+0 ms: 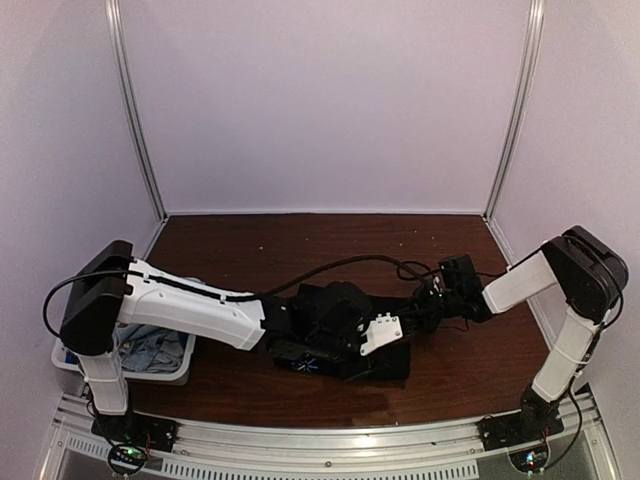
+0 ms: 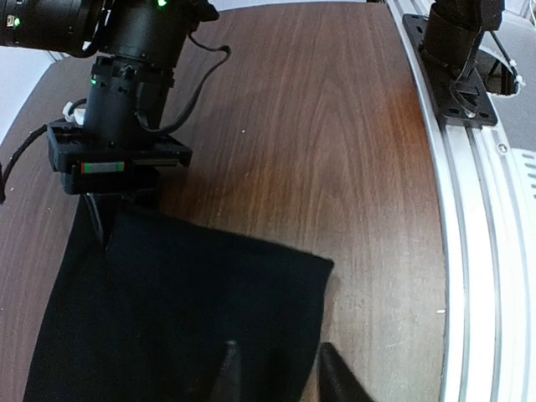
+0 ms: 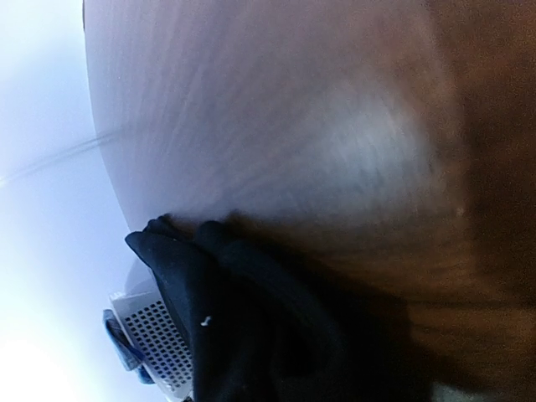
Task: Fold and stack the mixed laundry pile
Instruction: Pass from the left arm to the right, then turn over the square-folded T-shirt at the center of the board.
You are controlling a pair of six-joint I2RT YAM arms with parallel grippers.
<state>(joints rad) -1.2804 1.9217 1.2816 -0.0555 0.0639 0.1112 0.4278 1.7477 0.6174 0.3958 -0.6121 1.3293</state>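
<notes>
The black shirt (image 1: 385, 366) lies folded flat on the wood table near the front middle, its light-blue starburst mark (image 1: 305, 367) showing at its left. In the left wrist view the shirt (image 2: 184, 310) has one corner pointing right. My left gripper (image 2: 280, 373) is open, one finger over the cloth and the other over the bare table beside its edge; from above it (image 1: 392, 345) sits over the shirt. My right gripper (image 2: 99, 226) is shut on the shirt's far edge, seen from above (image 1: 425, 310). Bunched black cloth (image 3: 251, 318) shows in the lower part of the right wrist view. Light-blue denim (image 1: 150, 345) lies in the basket.
The white plastic basket (image 1: 178, 372) stands at the front left corner and also shows in the right wrist view (image 3: 159, 343). A black cable (image 1: 340, 265) runs across the table behind the arms. The metal rail (image 2: 469, 251) edges the table's front. White walls enclose the table.
</notes>
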